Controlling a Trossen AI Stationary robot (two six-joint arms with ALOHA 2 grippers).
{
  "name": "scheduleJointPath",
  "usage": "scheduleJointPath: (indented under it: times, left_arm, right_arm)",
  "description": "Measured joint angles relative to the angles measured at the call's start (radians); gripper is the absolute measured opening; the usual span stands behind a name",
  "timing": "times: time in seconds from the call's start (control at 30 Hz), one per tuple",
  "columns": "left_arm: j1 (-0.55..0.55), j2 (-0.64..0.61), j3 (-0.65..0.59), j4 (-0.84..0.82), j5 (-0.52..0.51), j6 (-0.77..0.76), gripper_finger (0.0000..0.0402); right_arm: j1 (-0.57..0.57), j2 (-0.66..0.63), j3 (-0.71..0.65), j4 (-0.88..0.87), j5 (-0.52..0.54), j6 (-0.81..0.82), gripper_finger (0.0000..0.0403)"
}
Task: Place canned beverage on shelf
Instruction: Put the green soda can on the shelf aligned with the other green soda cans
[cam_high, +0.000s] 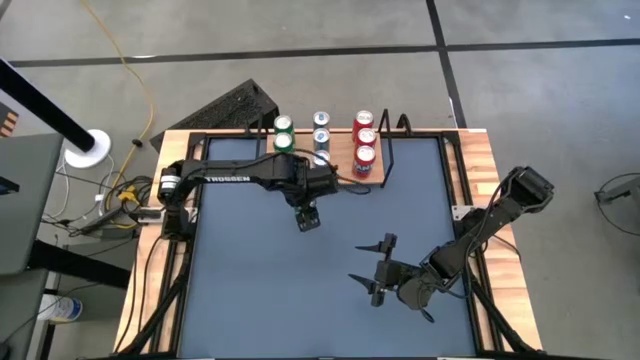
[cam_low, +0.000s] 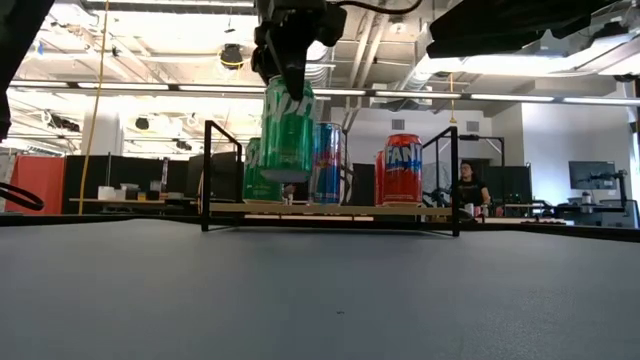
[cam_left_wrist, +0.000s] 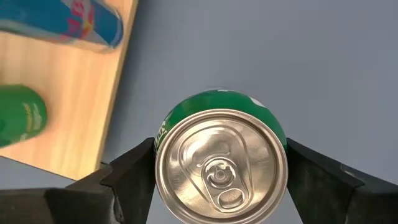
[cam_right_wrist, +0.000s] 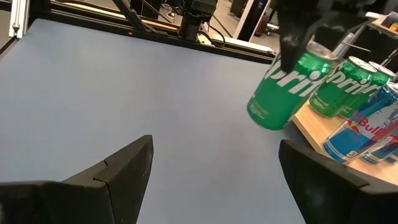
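My left gripper (cam_high: 308, 217) is shut on a green Sprite can (cam_low: 288, 135) and holds it above the dark grey table, just in front of the shelf. The shelf (cam_low: 330, 208) is a light-wood board with black wire end frames at the table's far edge. On it stand green cans (cam_high: 283, 135), blue-and-silver cans (cam_high: 321, 135) and red cans (cam_high: 364, 142), in rows. My right gripper (cam_high: 378, 268) is open and empty, well above the table's near right part. In the high view the held can is hidden under the gripper. My left gripper pinches the green can between its two fingers (cam_left_wrist: 134, 171), one on each side of the can's upper wall just below the top rim (cam_left_wrist: 163, 155). The fingers come from above, pointing down. The can hangs below them, a little tilted, clear of the table.
The shelf board shows bare wood (cam_left_wrist: 68, 106) at its near left end, beside a green can (cam_left_wrist: 18, 115). Black rails (cam_high: 190, 250) run along the table's sides. A person (cam_low: 468, 185) sits in the room beyond the table.
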Motion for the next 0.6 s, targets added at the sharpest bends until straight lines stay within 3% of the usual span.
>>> scheduleJointPath:
  times: [0.6]
  left_arm:
    - [0.204,0.0,0.009,-0.055,-0.066,0.052,0.0285]
  right_arm:
    - [-0.093,0.0,0.0,0.0,-0.072,-0.035,0.0344]
